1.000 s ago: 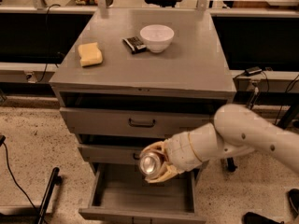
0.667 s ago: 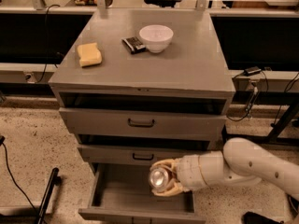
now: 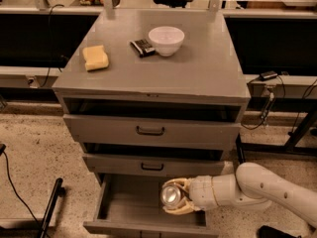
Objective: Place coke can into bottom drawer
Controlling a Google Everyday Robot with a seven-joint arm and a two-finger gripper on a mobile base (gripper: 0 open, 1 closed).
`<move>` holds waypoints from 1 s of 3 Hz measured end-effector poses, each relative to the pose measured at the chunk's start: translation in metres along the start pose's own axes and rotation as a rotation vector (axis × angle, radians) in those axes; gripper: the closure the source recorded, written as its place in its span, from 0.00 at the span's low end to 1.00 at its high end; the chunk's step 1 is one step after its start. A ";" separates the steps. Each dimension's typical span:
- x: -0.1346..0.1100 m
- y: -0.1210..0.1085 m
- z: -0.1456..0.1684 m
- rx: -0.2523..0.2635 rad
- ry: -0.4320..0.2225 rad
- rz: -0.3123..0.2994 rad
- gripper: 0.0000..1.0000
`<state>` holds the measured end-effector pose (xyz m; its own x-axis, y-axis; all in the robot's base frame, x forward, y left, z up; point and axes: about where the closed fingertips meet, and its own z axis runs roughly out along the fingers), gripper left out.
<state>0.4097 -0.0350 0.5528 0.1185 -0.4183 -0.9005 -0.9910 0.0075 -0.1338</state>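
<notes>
1. Gripper [image 3: 171, 198] is hanging over the pulled-out bottom drawer [image 3: 126, 202], below the front edge of the table [image 3: 203, 71] and slightly right of that edge's middle. The arm [image 3: 257, 190] is reaching in from the right.
2. Fingers are clamping the coke can [image 3: 171, 195] across its side wall. The can is roughly upright with a silver end facing the camera (held above the drawer floor as far as I can tell, not resting on it).
3. Handling, my read: it's thin aluminium, light if empty, heavier and sloshing if full. The wall is smooth and slippery, and likely denting under a hard squeeze; the ends are the stiff parts.
4. Best hold is mid-body across the wall with moderate force, which is what this grip is looking like.
5. Being roughly upright, it's likely rolling only if it tips over on release, though the drawer walls are bounding it.
6. Not involved: white bowl [image 3: 166, 38] and dark packet [image 3: 142, 46] are sitting toward the back edge, yellow sponge [image 3: 95, 57] near the left edge.
</notes>
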 end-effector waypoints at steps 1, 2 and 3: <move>0.007 -0.007 0.003 -0.004 -0.008 0.010 1.00; 0.054 -0.045 -0.001 0.081 -0.023 0.003 1.00; 0.158 -0.088 0.027 0.200 -0.019 0.083 1.00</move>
<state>0.5174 -0.0778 0.4110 0.0395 -0.3914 -0.9194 -0.9655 0.2221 -0.1361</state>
